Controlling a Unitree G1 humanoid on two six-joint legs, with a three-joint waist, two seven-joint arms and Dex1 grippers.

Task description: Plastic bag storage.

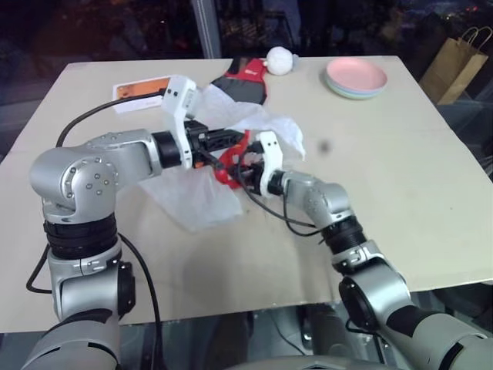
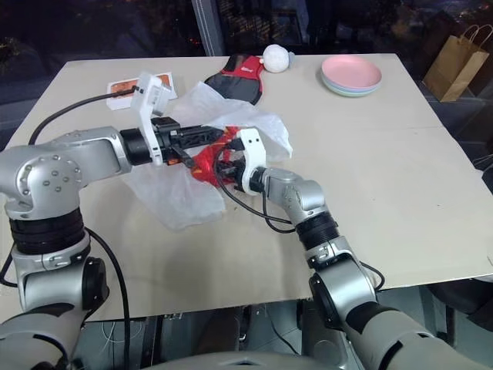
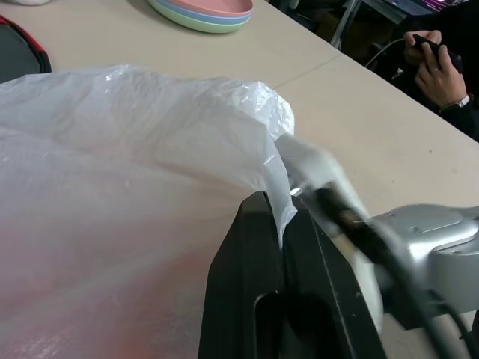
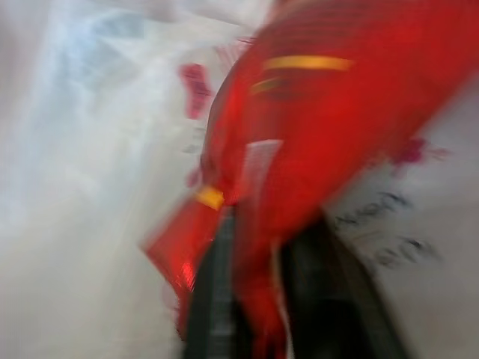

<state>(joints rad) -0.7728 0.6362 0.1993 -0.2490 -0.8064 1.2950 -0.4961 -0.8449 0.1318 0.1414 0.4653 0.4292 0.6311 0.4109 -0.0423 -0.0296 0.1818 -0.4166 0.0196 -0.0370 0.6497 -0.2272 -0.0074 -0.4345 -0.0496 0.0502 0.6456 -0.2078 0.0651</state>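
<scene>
- The left gripper (image 3: pixel 281 224) pinches the plastic bag (image 1: pixel 192 196) at its raised edge.
- The right gripper (image 1: pixel 245 166) sits just right of that pinch, touching the glossy red packet (image 4: pixel 299 134); its grip cannot be told.

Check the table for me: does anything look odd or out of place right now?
Yes. A glossy red snack packet sits bunched up against the crinkly translucent white plastic bag mid-table, between the fingers of the right gripper. The left gripper is shut on the bag's edge, lifting it.

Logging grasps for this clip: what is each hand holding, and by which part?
The left hand pinches the plastic bag by its upper rim. The right hand has a red packet between its fingers, at the packet's lower end.
</scene>
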